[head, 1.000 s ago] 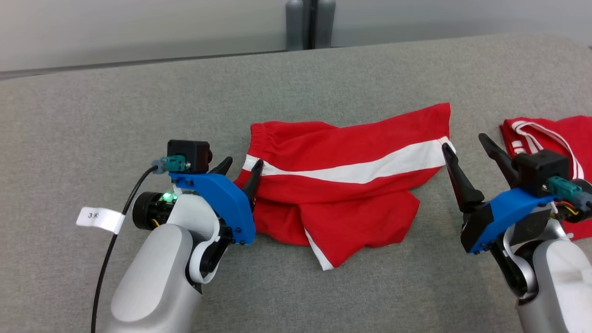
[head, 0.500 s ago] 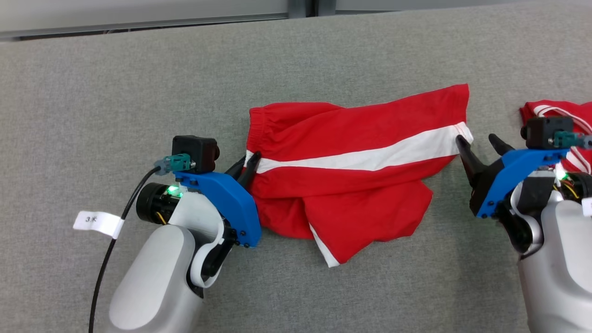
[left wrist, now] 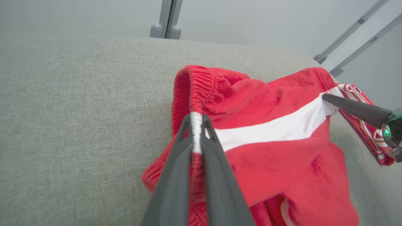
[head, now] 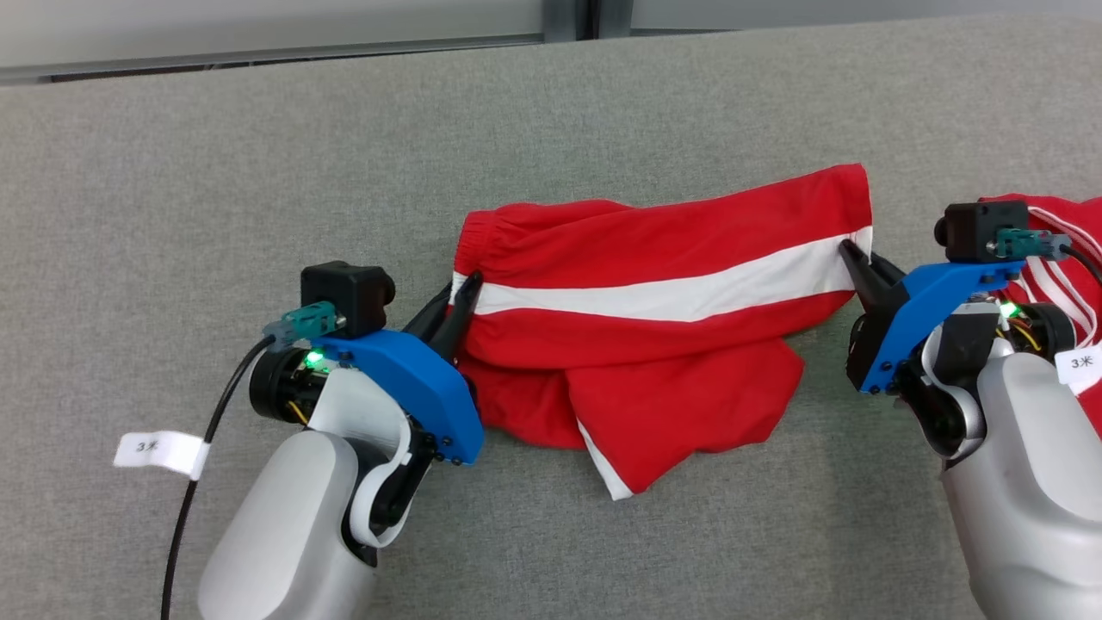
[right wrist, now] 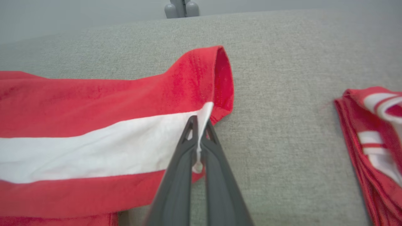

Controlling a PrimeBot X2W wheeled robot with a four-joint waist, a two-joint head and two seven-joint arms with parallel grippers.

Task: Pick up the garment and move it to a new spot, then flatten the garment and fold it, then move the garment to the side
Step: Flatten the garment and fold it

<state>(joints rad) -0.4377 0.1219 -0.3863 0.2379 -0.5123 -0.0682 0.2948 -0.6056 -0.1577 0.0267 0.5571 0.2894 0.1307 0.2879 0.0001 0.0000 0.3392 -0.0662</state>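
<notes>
My right gripper (head: 848, 251) just pinched the hem of the red white-striped fabric shorts (head: 654, 250); my left gripper (head: 465, 291) pinches the waistband. Lift next.

Red shorts (head: 654, 344) with a white stripe lie crumpled mid-table (head: 258, 155), their length running from 9 to 3 o'clock. The left gripper (head: 463, 288) is at their 9 o'clock end, fingers clamped together on the waistband where the stripe ends. The right gripper (head: 852, 257) is at their 3 o'clock end, pinched on the hem at the stripe. One loose leg juts toward 6 o'clock. A second garment (head: 1080, 220), red with white lines, lies at the far 3 o'clock edge beyond the right wrist.
</notes>
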